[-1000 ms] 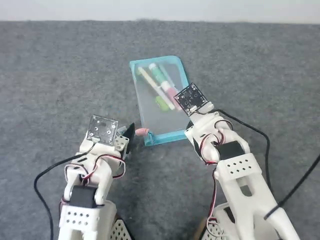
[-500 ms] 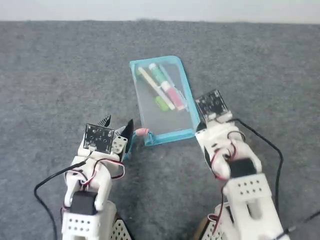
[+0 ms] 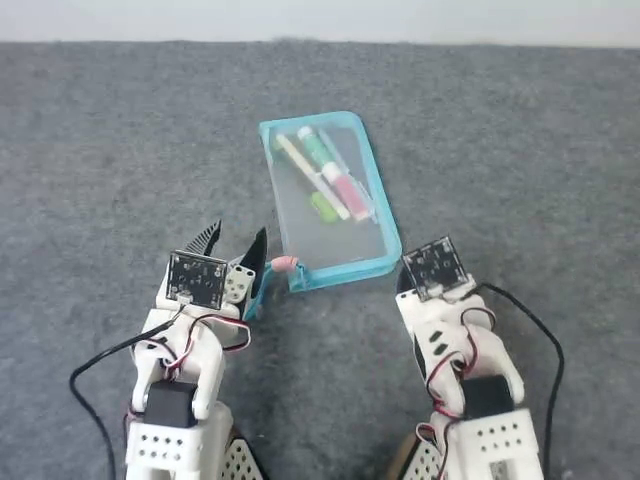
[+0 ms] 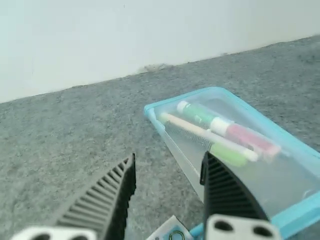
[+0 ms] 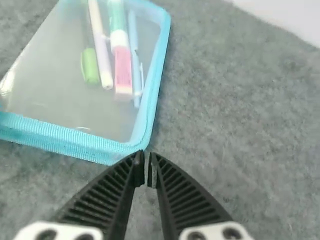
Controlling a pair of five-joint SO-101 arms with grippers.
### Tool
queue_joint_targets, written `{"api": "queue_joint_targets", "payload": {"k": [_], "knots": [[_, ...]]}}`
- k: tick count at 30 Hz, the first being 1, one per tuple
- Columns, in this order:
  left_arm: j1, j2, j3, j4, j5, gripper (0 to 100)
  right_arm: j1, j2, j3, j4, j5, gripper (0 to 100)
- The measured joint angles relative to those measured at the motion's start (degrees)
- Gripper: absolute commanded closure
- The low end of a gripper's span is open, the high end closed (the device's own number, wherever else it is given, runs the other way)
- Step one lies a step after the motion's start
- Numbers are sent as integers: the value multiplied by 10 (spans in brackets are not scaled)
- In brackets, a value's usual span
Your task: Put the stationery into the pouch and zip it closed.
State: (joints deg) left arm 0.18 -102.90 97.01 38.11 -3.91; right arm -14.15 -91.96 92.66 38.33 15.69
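Clear pouch lies just beyond both arms' fingers.

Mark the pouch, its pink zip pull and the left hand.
pouch (image 3: 343,242), high view, bare clear panel.
pink zip pull (image 3: 284,264), high view, its middle.
left hand (image 3: 240,230), high view, midway between its open fingertips.

From overhead we look down on the clear, blue-edged zip pouch; our wrist cameras share it, low and close, from opposite corners.
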Motion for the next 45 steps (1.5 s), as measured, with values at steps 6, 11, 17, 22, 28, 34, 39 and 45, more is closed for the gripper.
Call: {"api": "queue_joint_targets", "payload": {"k": [6, 11, 17, 22, 28, 34, 39, 45], "knots": [[-62, 0, 0, 98, 0, 804, 2, -112, 18, 94, 0, 986], [-139, 0, 0, 190, 0, 804, -1, -112, 25, 130, 0, 986], [-229, 0, 0, 259, 0, 804, -1, -112, 26, 191, 0, 987], [-261, 0, 0, 324, 0, 804, -1, -112, 26, 271, 0, 989], [-264, 0, 0, 327, 0, 804, -1, -112, 26, 318, 0, 988], [-264, 0, 0, 327, 0, 804, -1, -112, 26, 323, 0, 987], [-264, 0, 0, 329, 0, 804, -1, -112, 26, 323, 0, 987], [-264, 0, 0, 329, 0, 804, -1, -112, 26, 323, 0, 987]]}}
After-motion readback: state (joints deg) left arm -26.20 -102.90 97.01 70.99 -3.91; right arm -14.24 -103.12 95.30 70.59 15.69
